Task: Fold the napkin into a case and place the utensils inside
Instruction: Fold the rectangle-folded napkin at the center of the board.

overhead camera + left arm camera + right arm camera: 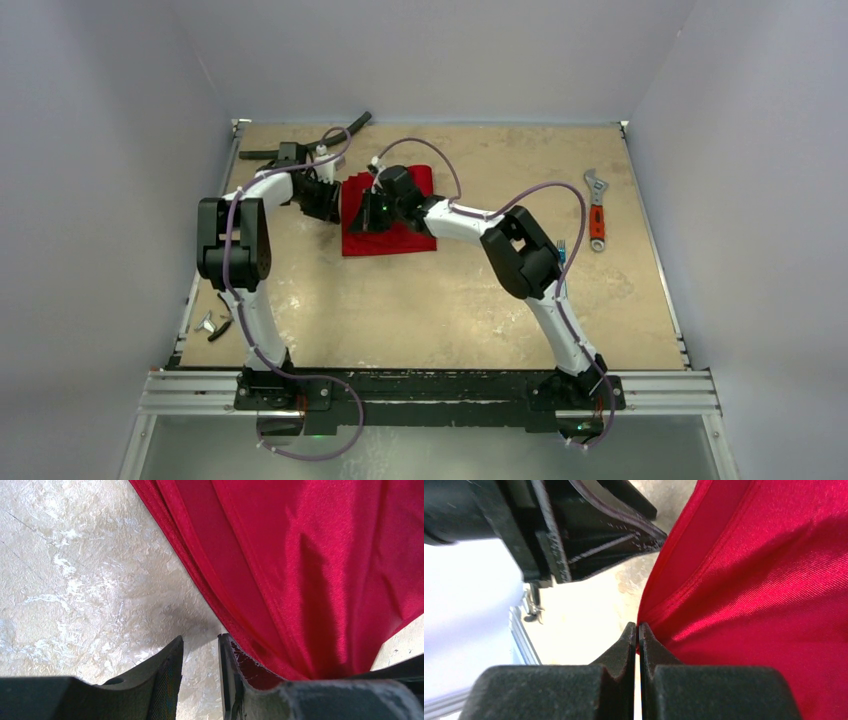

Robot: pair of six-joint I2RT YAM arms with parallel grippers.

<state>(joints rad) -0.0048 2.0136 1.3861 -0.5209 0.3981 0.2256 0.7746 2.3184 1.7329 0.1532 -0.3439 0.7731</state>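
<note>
From above, the left pincer [335, 205] sits at the left edge of the napkin [400, 240]. The right pincer [368, 215] is over the cloth itself, just beside the other. The napkin lies flat on the table [430, 300] under and ahead of both, as a rough red rectangle. The utensils [562, 248] show only as a small bluish glint by the right arm's elbow, well behind the right pincer. A wrench [597, 210] lies farther out on that same side, and a black hose [345, 128] lies beyond the left pincer.

Through the left wrist camera, its fingers [167, 680] stand a narrow way apart. Bare table shows in the gap and nothing sits between them. The napkin spreads ahead and to the right. Its layered edge runs down to the right-hand finger, and folds gather against that finger's outer side.

Through the right wrist camera, the fingertips [629, 635] are pressed together. The napkin's edge comes right up to where they meet, and the cloth fills everything to the right of them. I cannot tell whether any cloth is caught between the tips. The left pincer's black body hangs ahead and to the left, close by.
</note>
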